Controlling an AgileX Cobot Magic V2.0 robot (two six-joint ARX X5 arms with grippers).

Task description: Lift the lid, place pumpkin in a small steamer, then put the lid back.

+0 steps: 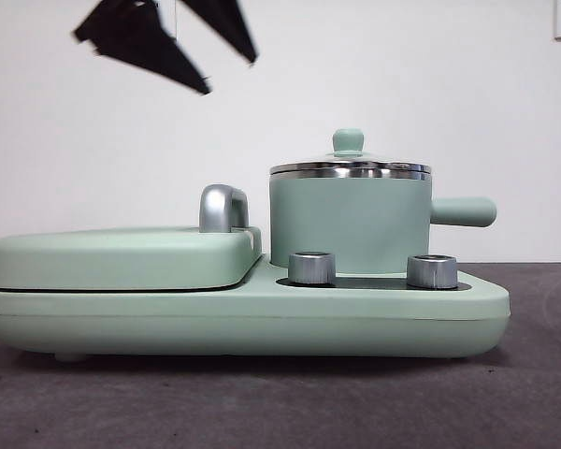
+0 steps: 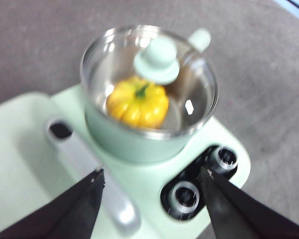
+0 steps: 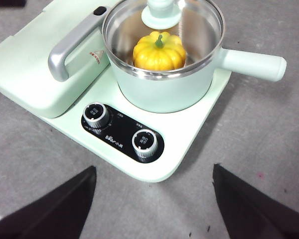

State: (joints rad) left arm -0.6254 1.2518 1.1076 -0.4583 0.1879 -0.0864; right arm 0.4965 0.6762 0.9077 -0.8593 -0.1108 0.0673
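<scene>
The lid (image 1: 350,169), clear glass with a steel rim and a mint knob, sits closed on the small steamer (image 1: 349,224). Through the glass, the yellow pumpkin (image 2: 138,102) with its green stem rests inside the pot. My left gripper (image 2: 151,172) hangs open above the griddle side, apart from the lid (image 2: 157,60); it appears to be the black pair of jaws (image 1: 230,77) at the top left of the front view. My right gripper (image 3: 154,168) is open too, high over the front of the appliance, well clear of the steamer (image 3: 164,92), lid (image 3: 162,12) and pumpkin (image 3: 159,51).
The steamer's stubby handle (image 1: 463,211) points right. A flat mint griddle cover (image 1: 122,257) with a steel handle (image 1: 222,208) fills the left half of the base. Two steel dials (image 1: 311,267) (image 1: 431,271) sit at the front. Grey table surrounds it.
</scene>
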